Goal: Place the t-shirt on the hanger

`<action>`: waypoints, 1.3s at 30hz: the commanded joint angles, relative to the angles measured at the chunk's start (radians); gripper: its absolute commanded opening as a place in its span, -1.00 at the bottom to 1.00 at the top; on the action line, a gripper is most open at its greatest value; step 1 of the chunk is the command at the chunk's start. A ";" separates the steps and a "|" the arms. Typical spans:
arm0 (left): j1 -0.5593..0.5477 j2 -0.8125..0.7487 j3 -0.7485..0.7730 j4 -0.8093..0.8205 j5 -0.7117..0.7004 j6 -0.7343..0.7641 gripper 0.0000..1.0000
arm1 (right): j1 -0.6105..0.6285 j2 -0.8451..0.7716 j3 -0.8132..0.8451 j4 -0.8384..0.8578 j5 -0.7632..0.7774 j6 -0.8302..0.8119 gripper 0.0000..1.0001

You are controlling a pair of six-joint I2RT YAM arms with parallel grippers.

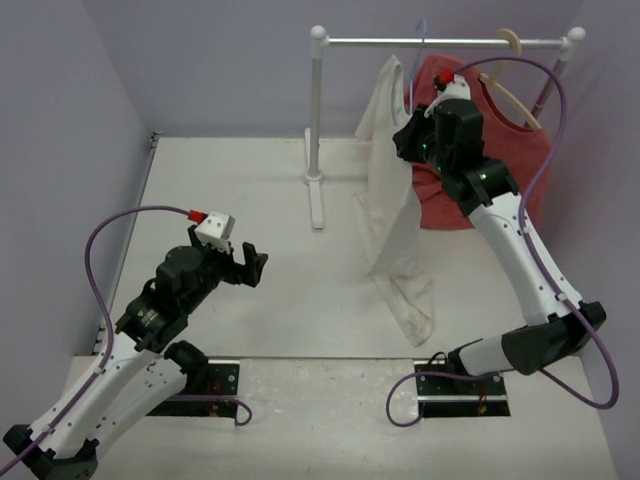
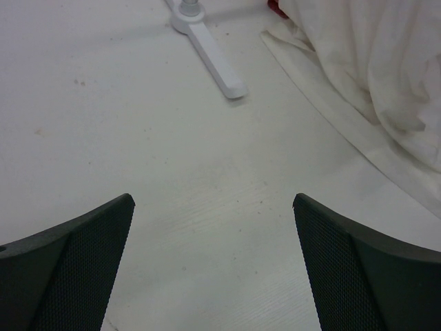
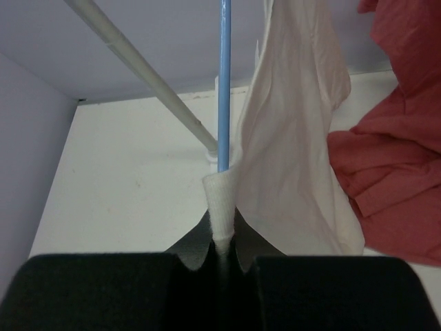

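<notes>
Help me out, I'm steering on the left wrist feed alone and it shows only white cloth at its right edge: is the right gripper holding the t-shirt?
Observer: Yes. The right gripper is shut on a fold of the t-shirt, up by the rail.
Operator: Where's the hanger?
Observer: The hanger shows as a blue wire running straight up from that pinched fold.
Operator: Anything else on the rail?
Observer: A red t-shirt on a beige hanger.

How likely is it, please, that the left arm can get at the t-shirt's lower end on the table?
Probably yes: the left gripper, jaws open, faces bare table, and the t-shirt trails to its right with nothing between; the rack foot sits farther back.
</notes>
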 commanded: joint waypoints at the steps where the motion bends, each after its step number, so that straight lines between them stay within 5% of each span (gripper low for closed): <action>1: 0.005 -0.004 -0.011 0.040 0.021 -0.002 1.00 | -0.026 0.069 0.121 0.117 0.005 0.030 -1.00; 13: 0.005 0.005 -0.013 0.046 0.038 0.004 1.00 | -0.059 0.234 0.216 0.114 -0.059 0.041 -1.00; 26: 0.004 -0.003 -0.017 0.055 0.061 0.009 1.00 | -0.058 0.193 -0.034 0.252 -0.098 0.080 -1.00; 28: 0.005 -0.004 -0.017 0.054 0.055 0.009 1.00 | -0.058 0.196 -0.030 0.241 -0.096 0.073 -0.78; 29: 0.005 -0.004 -0.017 0.053 0.054 0.009 1.00 | -0.058 0.196 -0.031 0.240 -0.096 0.070 -0.50; 30: 0.005 -0.002 -0.016 0.049 0.038 0.008 1.00 | -0.058 0.190 -0.035 0.238 -0.096 0.065 -0.15; 31: 0.005 0.002 -0.016 0.047 0.009 0.003 1.00 | -0.055 0.178 -0.037 0.234 -0.095 0.062 0.61; 32: 0.005 0.007 -0.015 0.043 -0.019 -0.002 1.00 | -0.056 0.168 -0.040 0.231 -0.094 0.060 0.93; 39: 0.014 0.138 0.073 -0.129 -0.447 -0.162 1.00 | -0.058 0.013 -0.089 0.179 -0.018 -0.018 0.97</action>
